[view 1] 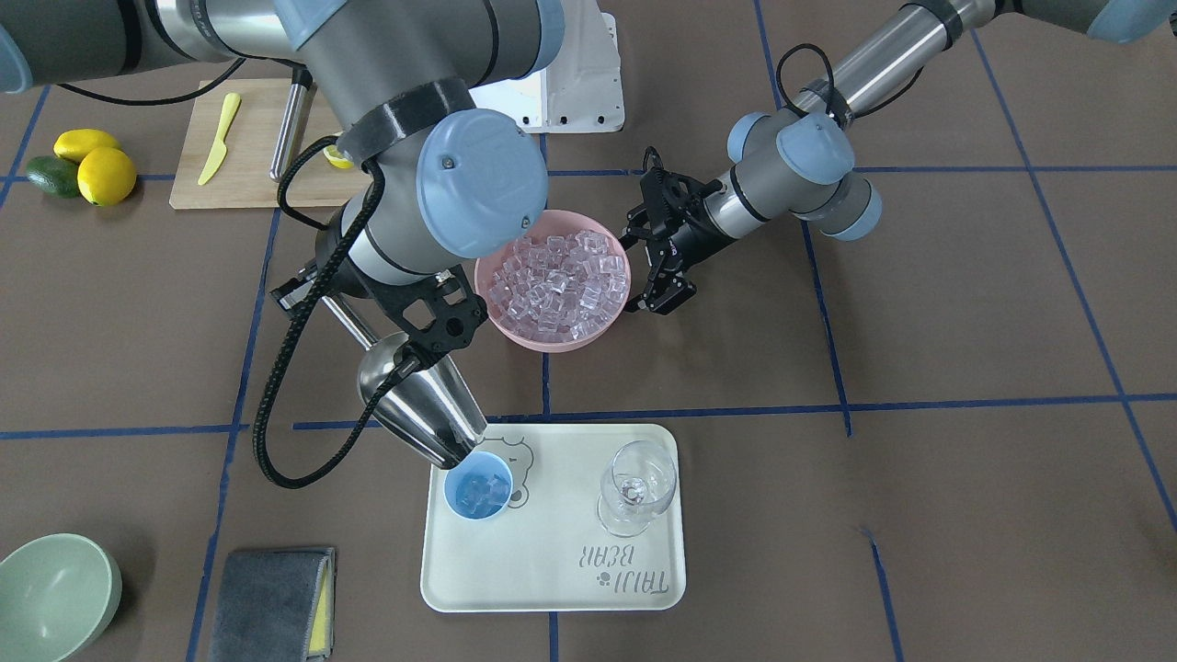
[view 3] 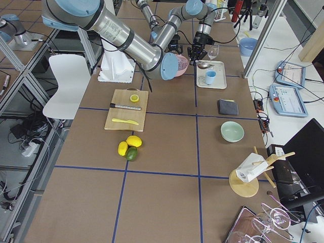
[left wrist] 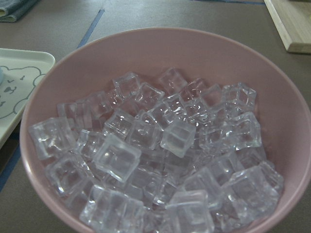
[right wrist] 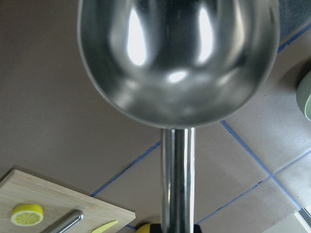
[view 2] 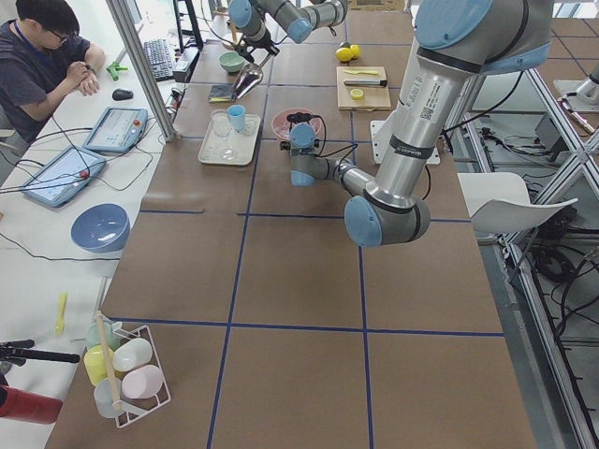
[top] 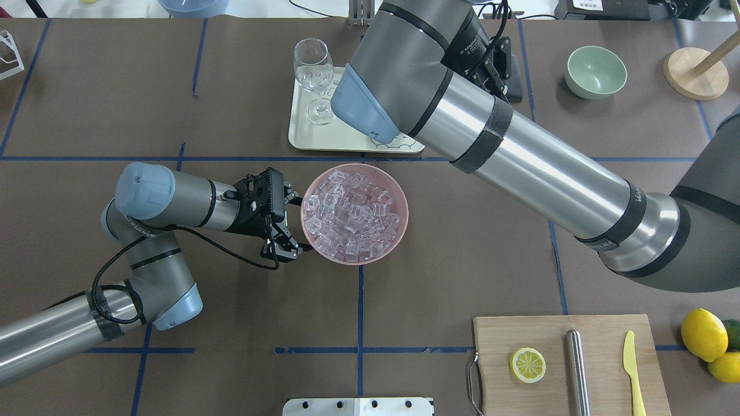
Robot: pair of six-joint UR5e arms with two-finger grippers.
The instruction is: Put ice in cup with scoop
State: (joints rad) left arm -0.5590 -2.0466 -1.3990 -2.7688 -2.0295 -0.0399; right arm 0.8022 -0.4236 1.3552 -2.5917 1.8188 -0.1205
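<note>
The right gripper (view 1: pixel 414 349) was clamped on the thin rod handle of a shiny stainless-steel scoop (view 1: pixel 418 409), its trough tipped down over a small light-blue plastic cup (view 1: pixel 452 492). The cup held a few clear ice cubes (view 1: pixel 483 494) and stood on a cream tray (view 1: pixel 552 570) whose lettering ended in "BEAR", near a clear wine glass (view 1: pixel 634 496). The left gripper (top: pixel 287 222), jaws spread wide and empty, sat just beside a round pink bowl (top: pixel 399 231) heaped with more cubes.
</note>
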